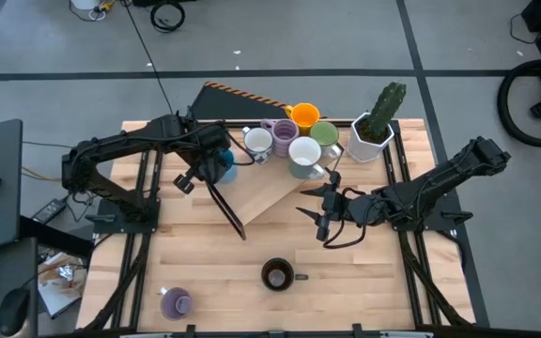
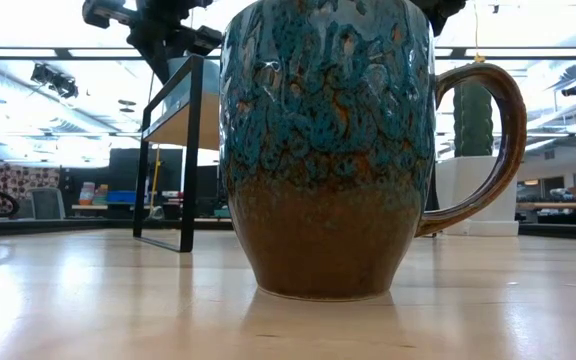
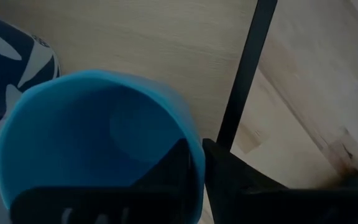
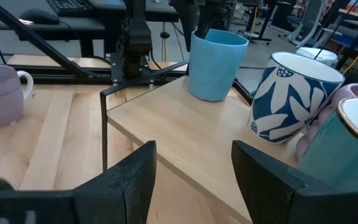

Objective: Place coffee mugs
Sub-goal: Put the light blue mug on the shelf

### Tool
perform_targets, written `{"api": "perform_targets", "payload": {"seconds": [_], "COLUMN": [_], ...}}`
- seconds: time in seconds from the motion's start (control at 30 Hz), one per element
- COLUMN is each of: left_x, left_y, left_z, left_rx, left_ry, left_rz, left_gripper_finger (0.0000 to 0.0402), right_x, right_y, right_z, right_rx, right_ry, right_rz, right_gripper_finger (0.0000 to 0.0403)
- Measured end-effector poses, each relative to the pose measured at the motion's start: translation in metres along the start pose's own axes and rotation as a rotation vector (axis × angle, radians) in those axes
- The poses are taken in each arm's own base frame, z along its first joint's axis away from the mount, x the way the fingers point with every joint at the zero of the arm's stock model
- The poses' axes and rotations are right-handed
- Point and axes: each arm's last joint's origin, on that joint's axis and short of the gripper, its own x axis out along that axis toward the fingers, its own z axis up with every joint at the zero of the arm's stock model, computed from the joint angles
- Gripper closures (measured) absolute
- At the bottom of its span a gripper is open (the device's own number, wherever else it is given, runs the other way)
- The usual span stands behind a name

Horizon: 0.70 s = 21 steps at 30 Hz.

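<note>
sky-blue glaze fills my left wrist view: my left gripper [image 1: 216, 161] is pinched on the rim of the blue mug [image 3: 98, 143], one finger inside the cup and one outside. the mug sits on the raised wooden shelf [image 1: 261, 192] at its left end, and from the right wrist view it looks to stand flat on the board, though i can't be sure it carries its own weight yet. i judge this rim hold suits a cup that has to go down upright beside others.

just past it on the shelf is the white mug with blue leaves [image 4: 291, 102], then the row of purple mug [image 1: 283, 131], orange mug [image 1: 304, 115], white mug [image 1: 303, 153] and green mug [image 1: 325, 134], packed close. the cactus pot [image 1: 376, 127] stands at the right end.

my right gripper [image 1: 322, 211] waits over the table in front of the shelf, fingers spread wide and holding nothing.

still down on the table are the dark brown mug [image 1: 276, 275], near the front edge, and the second purple mug [image 1: 175, 302], at the front left corner. so i judge two mugs remain to be lifted.
</note>
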Motion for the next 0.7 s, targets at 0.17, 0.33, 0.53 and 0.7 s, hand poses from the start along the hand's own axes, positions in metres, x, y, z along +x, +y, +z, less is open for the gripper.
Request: {"api": "perform_targets", "payload": {"seconds": [0.17,0.33,0.53,0.7], "left_x": [0.0002,0.0004,0.0005,0.0007], "left_y": [0.0013,0.0015,0.0017,0.0040], "left_z": [0.0009,0.0014,0.0030,0.0045], "left_rx": [0.001,0.000,0.010,-0.011], "left_ry": [-0.009,-0.019,-0.054,-0.071], "left_rz": [0.012,0.008,-0.002,0.019], "left_gripper_finger": [0.0351,0.0350,0.0350,0.0349], "right_x": [-0.0001,-0.0001,0.0000,0.0000], "right_y": [0.0000,0.0000,-0.0001,-0.0001], "right_z": [0.0007,0.0007,0.0008,0.0010], "right_rx": [0.000,0.004,-0.002,0.000], "right_ry": [-0.006,-0.006,-0.007,-0.008], "right_rz": [0.000,0.000,0.000,0.000], "right_gripper_finger": [0.0190,0.0190,0.0191,0.0191]}}
